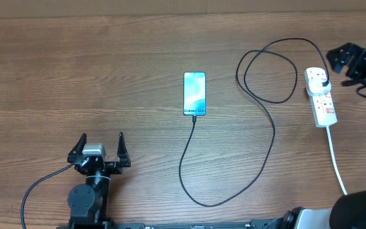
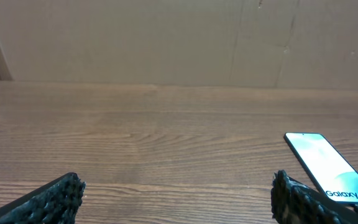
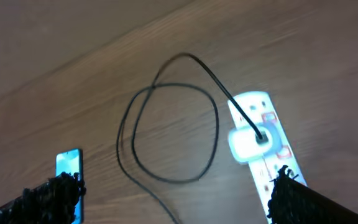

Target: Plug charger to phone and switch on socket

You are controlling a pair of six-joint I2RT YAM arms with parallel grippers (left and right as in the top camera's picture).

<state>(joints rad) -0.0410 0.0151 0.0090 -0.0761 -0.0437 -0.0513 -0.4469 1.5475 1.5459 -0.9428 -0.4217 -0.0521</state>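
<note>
The phone [image 1: 194, 93] lies flat mid-table, its blue screen lit with "Galaxy S24". The thin black charger cable [image 1: 269, 127] joins the phone's near end, loops over the table and ends at a white plug [image 1: 317, 79] seated in the white power strip [image 1: 323, 102]. My left gripper [image 1: 101, 147] is open and empty near the front edge, left of the phone [image 2: 328, 165]. My right gripper [image 1: 347, 60] is open, held in the air at the far right just beyond the strip. The right wrist view shows the strip [image 3: 269, 146], the plug [image 3: 248, 142] and the cable loop [image 3: 166, 130].
The strip's thick white cord [image 1: 337, 162] runs to the front right edge. A brown wall [image 2: 166, 37] stands behind the table. Bare wood fills the left half of the table [image 1: 75, 70].
</note>
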